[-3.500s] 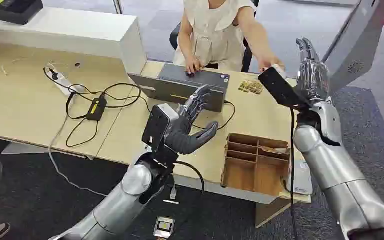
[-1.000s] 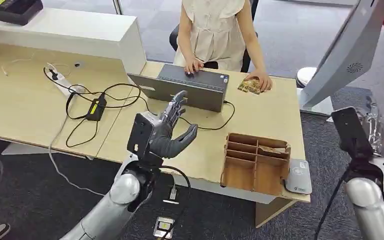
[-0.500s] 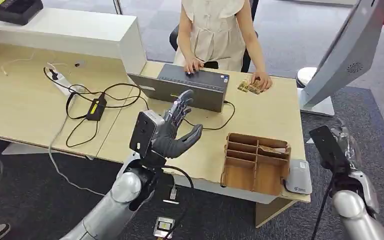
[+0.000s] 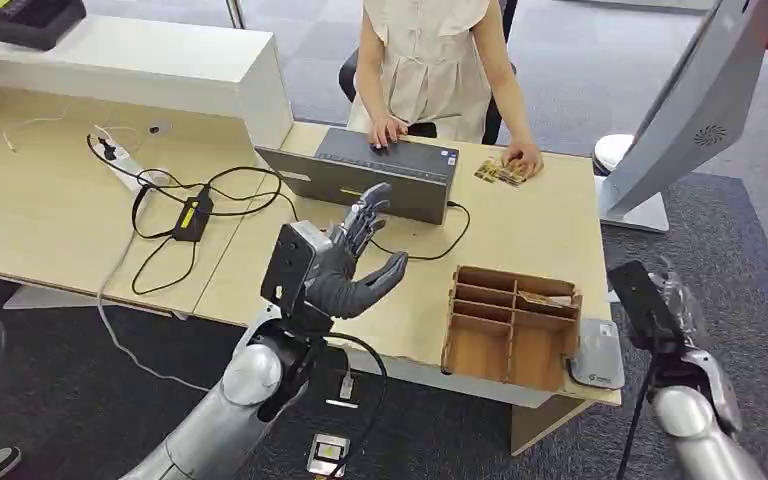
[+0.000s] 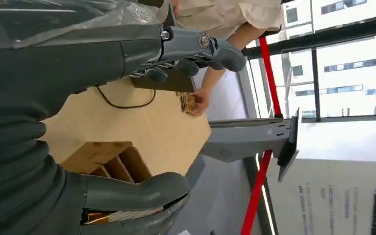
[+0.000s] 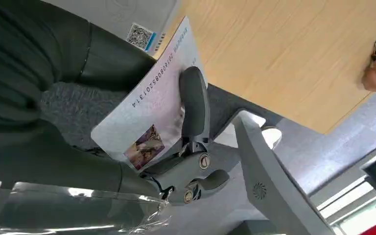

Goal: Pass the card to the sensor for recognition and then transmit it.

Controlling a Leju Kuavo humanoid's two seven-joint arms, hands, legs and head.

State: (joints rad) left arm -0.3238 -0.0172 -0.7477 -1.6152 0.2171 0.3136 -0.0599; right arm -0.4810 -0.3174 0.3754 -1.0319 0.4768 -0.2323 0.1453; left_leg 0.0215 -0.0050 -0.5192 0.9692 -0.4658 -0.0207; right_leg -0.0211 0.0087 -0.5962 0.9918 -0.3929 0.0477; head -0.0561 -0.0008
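A white card [image 6: 149, 115] with a printed number and a small picture is pinched between the thumb and fingers of my right hand [image 6: 191, 147]. In the head view my right hand [image 4: 682, 302] hangs low beside the desk's right front corner. The grey card sensor [image 4: 597, 358] lies on that corner, just left of the hand; its QR label [image 6: 140, 35] shows past the card's edge. My left hand [image 4: 348, 262] hovers over the desk [image 4: 520, 225] with fingers spread and nothing in it. The thumb [image 5: 132, 191] and fingers [image 5: 191, 46] stand well apart.
A wooden organiser [image 4: 510, 320] stands left of the sensor. A person sits behind a laptop [image 4: 380, 175], one hand on a small stack of cards [image 4: 500, 172]. Cables and a power strip [image 4: 175, 200] lie at the left. A grey monitor stand [image 4: 680, 120] rises at the right.
My right arm has come down from the person's hand at the desk's far side and then moved left toward the sensor corner. The person's hand returned to the card stack. My left hand barely shifted.
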